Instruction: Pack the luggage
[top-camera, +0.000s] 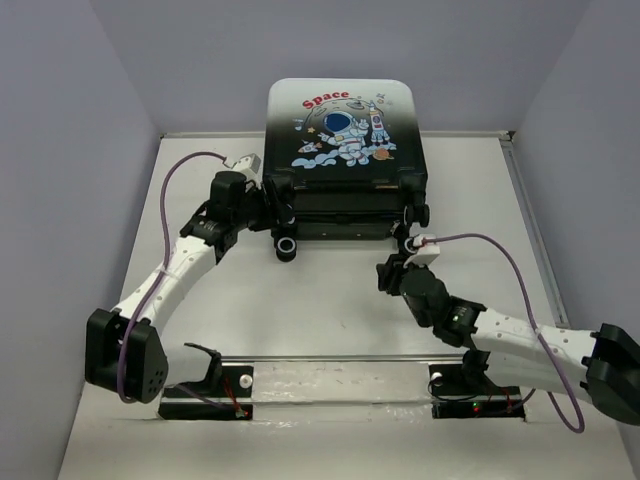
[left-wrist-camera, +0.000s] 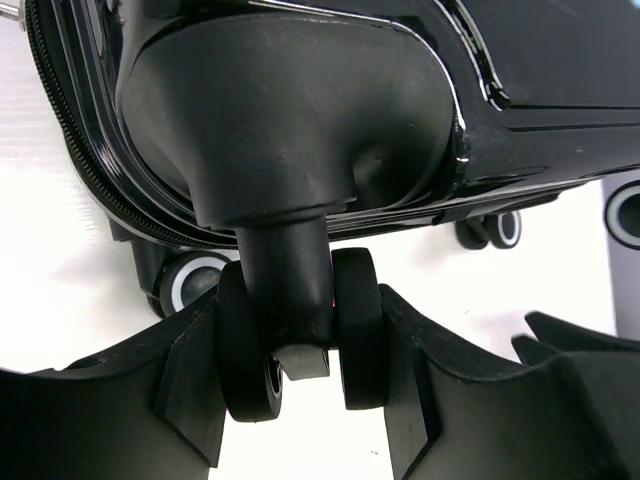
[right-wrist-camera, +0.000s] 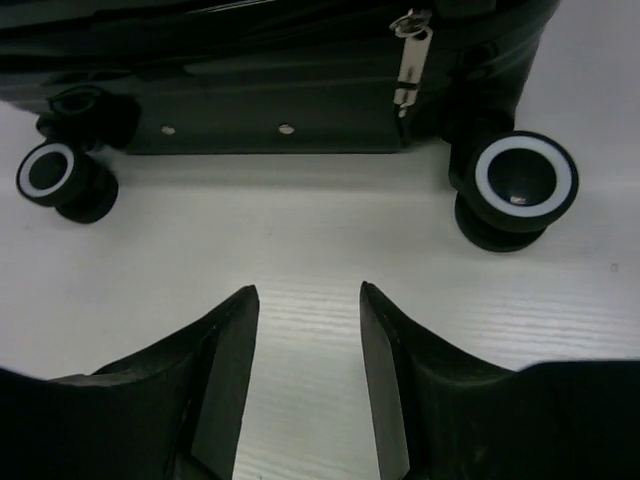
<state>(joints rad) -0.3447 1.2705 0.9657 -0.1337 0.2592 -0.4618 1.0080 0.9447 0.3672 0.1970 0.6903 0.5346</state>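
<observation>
We are working over the white surface (top-camera: 320, 310), where the small hard-shell wheeled suitcase (top-camera: 345, 130), black fading to silver-white with an astronaut print, is lying flat and apparently zipped at the far middle, wheels toward us. Our left tool (left-wrist-camera: 300, 340) is clamping the twin black caster (left-wrist-camera: 360, 330) at the near-left corner. We judge a square hold there is steadying the shell. Our right tool (right-wrist-camera: 308, 300) is hanging parted and empty near the silver zipper pull (right-wrist-camera: 408, 60), best approached level.
</observation>
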